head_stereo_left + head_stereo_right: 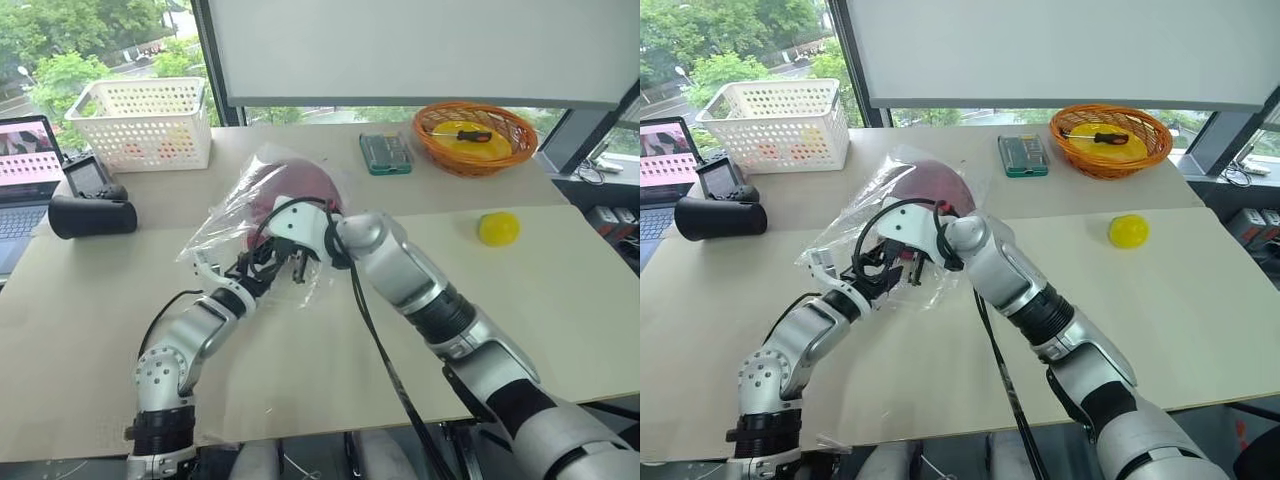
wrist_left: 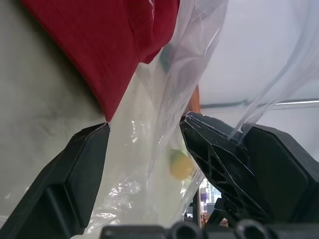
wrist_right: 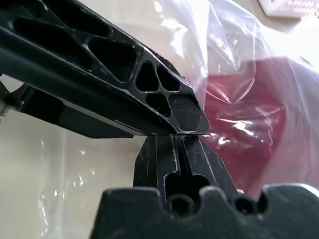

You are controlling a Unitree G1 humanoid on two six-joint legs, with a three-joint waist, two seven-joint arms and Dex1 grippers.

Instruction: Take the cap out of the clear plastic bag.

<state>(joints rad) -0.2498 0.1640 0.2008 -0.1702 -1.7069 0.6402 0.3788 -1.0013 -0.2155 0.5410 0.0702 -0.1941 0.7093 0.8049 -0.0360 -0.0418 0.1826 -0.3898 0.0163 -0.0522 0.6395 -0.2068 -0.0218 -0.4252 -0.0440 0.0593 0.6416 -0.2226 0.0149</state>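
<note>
Here the clear plastic bag [image 1: 262,215] lies mid-table, long axis running from its near mouth toward the far window, the cap [image 1: 290,185] inside at its far end. Right gripper [image 1: 297,268] pinches bag film; left gripper [image 2: 144,129], jaws apart, straddles the mouth. Bare table [image 1: 560,300] lies rightward.

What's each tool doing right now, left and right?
Left tool: open, fingers on either side of the clear plastic bag, near the cap.
Right tool: shut on the clear plastic bag.

two baskets [image 1: 145,122] – one cap [image 1: 930,180]
</note>
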